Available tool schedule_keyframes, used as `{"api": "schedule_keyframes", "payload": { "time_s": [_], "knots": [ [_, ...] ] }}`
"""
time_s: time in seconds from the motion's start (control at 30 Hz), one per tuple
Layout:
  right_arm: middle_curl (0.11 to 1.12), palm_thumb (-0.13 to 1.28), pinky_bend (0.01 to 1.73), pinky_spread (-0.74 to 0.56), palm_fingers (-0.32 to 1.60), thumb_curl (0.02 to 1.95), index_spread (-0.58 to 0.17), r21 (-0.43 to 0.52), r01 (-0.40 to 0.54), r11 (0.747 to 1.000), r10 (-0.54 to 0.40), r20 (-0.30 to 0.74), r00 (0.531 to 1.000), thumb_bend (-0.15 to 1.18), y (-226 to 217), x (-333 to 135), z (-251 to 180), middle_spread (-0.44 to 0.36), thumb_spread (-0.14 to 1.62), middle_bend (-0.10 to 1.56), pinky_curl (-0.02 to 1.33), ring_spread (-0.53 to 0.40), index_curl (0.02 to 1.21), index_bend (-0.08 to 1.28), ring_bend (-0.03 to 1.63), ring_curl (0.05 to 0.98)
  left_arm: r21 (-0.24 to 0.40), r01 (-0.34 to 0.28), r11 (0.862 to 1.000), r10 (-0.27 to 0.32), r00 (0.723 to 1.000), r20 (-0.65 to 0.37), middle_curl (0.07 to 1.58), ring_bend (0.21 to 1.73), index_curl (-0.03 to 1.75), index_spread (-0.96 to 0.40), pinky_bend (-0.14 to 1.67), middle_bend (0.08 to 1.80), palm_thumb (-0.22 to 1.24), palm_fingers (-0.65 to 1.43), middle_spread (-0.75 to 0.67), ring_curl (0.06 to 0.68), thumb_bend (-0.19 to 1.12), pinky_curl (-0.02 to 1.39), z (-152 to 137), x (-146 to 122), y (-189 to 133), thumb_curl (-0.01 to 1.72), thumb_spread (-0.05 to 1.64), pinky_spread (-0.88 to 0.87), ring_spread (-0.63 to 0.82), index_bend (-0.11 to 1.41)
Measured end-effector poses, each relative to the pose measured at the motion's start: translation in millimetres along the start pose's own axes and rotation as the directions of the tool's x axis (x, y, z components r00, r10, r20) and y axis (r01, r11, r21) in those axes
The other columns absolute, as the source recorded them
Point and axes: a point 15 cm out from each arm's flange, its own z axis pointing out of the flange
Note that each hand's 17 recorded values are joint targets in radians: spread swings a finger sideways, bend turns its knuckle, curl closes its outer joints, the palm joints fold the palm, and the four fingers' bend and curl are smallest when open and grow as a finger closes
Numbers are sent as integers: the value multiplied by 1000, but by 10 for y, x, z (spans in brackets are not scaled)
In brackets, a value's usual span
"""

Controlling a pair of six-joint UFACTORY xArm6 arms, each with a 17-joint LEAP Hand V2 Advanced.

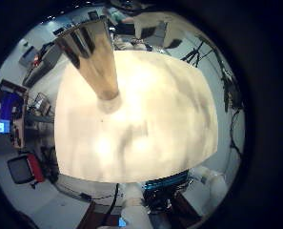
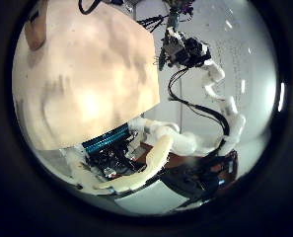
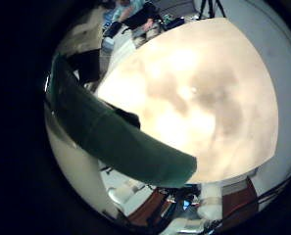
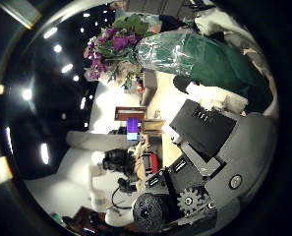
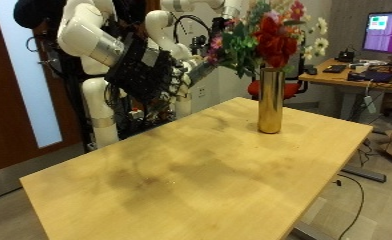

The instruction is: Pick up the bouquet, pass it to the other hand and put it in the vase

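Holding the teal-wrapped purple flower bouquet [image 5: 212, 55] up off the light wooden table [image 5: 183, 175] in the curled right hand [image 5: 154, 68] — blooms-first toward the tall gold metal vase [image 5: 269, 100] just beyond. Can't tell on the left hand [image 2: 121, 163] fingers.

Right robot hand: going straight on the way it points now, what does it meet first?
Probably the vase. The right robot hand, shut on the bouquet, points across the table toward it, flowers leading. Depth is unclear, so it might pass beside it.
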Motion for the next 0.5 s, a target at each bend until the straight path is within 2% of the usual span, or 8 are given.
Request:
{"api": "schedule_keyframes", "payload": {
  "time_s": [0.1,0.3,0.5],
  "knots": [
    [733,1190,1228,-235,1138,913,-278,-27,51,998,-48,92,995,-19,65,-81,-7,-131,289,1379,833,-180,1022,1024,1468,608,28,7,1000,-5,998,-70,333,523,326,281,183,260,166,195,393,207,-32,272,-43,89,-96,305,876,483,528,177],
    [733,1179,1207,-229,1138,922,-279,-82,165,983,-141,245,959,-20,195,-209,111,-124,241,1379,864,-178,1029,1021,1469,606,127,34,991,-12,985,-171,342,551,331,267,186,292,153,236,334,204,-33,263,-293,204,-264,304,868,461,496,173],
    [733,1171,1173,-229,1140,927,-276,-169,260,951,-182,373,910,-21,441,-293,391,-122,179,1381,903,-177,1028,1030,1469,605,136,39,990,-5,972,-237,341,578,324,266,194,298,133,254,323,202,-35,268,-320,322,-325,302,863,447,475,166]
  ]
}}
